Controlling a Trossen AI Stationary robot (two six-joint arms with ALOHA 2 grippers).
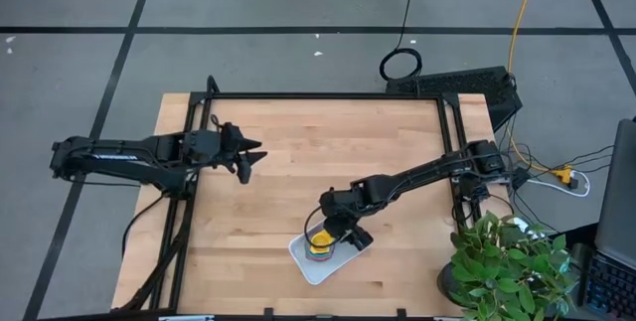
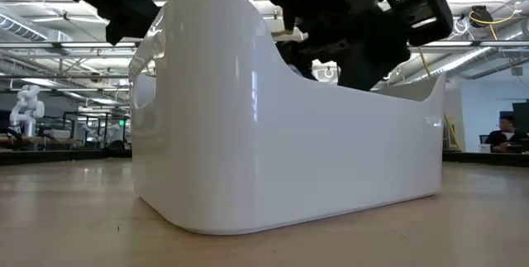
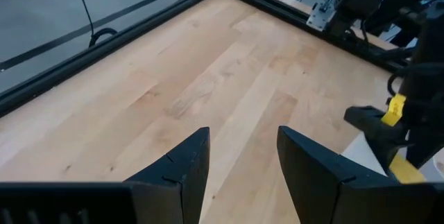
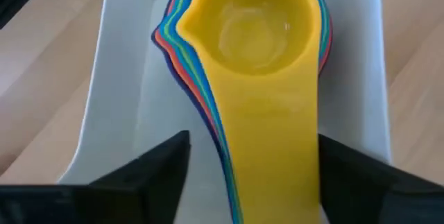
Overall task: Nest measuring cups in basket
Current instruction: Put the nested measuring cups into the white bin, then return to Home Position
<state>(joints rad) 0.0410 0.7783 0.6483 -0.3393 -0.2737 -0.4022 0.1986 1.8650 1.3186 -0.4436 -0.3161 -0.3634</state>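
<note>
Right gripper (image 4: 253, 165) over the white basket (image 1: 320, 259) near the table's (image 1: 298, 152) front edge, fingers spread either side of the yellow cup's (image 4: 258, 37) handle atop the nested cups (image 1: 320, 242) inside it; left gripper (image 3: 243, 161) open, well away.

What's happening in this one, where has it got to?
The right gripper hangs over the white basket at the table's near edge, fingers open on either side of the yellow cup's handle. That cup sits on top of a nested stack of measuring cups in the basket. The left gripper waits open over bare wood on the left, holding nothing.
</note>
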